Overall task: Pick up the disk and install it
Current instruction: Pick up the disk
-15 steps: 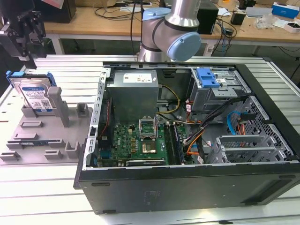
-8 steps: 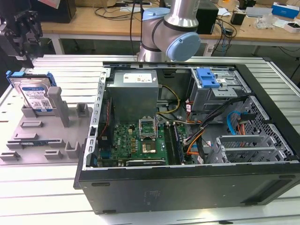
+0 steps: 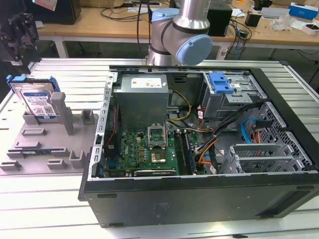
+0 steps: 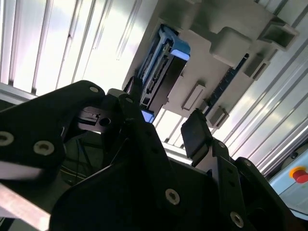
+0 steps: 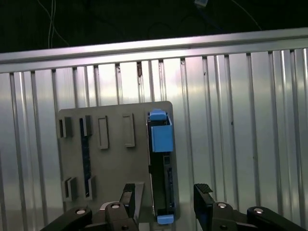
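The disk is a silver drive with a white-and-blue label and a blue frame. It stands on edge, leaning in a grey fixture plate at the exterior view's left. My gripper hangs above it, well clear of it. In the first wrist view the disk is edge-on and lies between the two black fingers of the gripper, which is open and empty. The second wrist view has the disk beyond the gripper, apart from its fingertips.
An open computer case lies on the ribbed metal table, right of the fixture. Inside are a grey power supply, a motherboard, cables and a drive bay with a blue latch. Grey posts stand beside the disk.
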Controlling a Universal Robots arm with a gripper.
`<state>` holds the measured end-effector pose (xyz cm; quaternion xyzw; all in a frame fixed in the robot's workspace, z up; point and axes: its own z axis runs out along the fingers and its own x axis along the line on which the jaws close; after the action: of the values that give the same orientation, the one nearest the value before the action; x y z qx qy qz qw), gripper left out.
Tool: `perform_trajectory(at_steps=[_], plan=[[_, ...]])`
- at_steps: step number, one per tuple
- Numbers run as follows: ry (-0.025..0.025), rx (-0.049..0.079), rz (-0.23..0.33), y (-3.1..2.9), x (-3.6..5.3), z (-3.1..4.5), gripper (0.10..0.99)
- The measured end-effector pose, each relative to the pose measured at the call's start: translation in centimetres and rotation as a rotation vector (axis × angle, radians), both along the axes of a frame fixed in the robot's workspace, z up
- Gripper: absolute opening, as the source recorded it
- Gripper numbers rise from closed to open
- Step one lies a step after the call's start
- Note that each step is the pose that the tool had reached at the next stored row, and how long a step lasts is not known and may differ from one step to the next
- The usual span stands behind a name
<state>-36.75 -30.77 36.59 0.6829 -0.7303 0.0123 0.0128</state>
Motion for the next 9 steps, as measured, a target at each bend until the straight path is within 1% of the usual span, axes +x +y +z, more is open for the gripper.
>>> perform_trajectory(at_steps=[5, 7, 9], plan=[[0.0000, 0.000, 0.018, 0.13, -0.82, -0.28, 0.600], [0.0001, 0.000, 0.024, 0.30, -1.33, -0.45, 0.600], [-0.0001, 0.000, 0.027, 0.55, -1.57, -0.56, 0.600]])
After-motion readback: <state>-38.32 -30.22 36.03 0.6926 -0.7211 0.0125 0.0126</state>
